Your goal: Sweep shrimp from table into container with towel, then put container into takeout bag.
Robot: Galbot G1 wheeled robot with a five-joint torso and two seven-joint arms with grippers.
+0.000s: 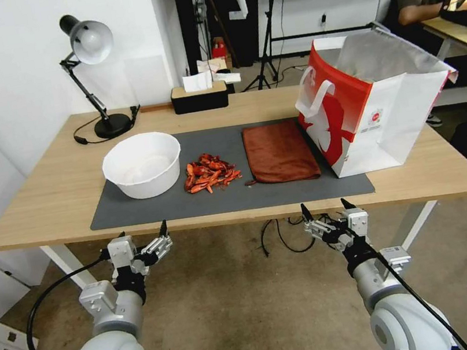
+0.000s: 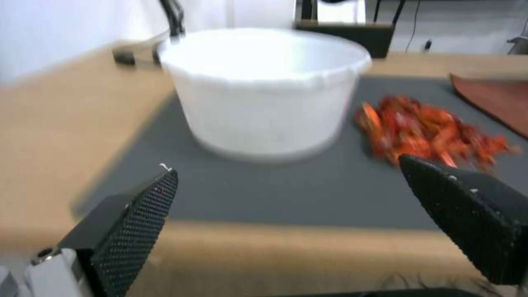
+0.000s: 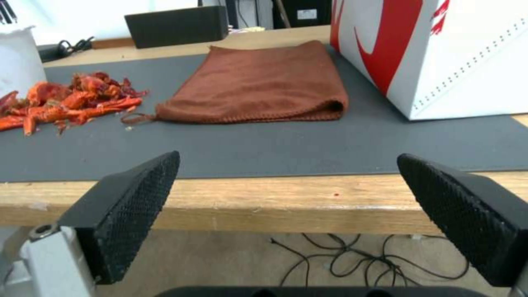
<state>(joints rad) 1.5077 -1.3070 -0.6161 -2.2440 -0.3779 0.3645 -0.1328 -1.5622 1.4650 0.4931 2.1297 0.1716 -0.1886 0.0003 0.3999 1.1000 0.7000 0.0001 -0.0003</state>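
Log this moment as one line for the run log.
left gripper: open, before table | right gripper: open, before table | shrimp between container and towel | takeout bag upright

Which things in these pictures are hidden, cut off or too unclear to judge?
- Inside of the bag: head view, its own front wall hides the bottom.
- Bag top in the right wrist view: cut off by the picture edge.
- Shrimp count: left wrist view, blurred; in the head view the pile overlaps itself.
- Inside of the container: left wrist view, glare and its near wall hide it.
- Small logo on the bag: head view, too small to read.
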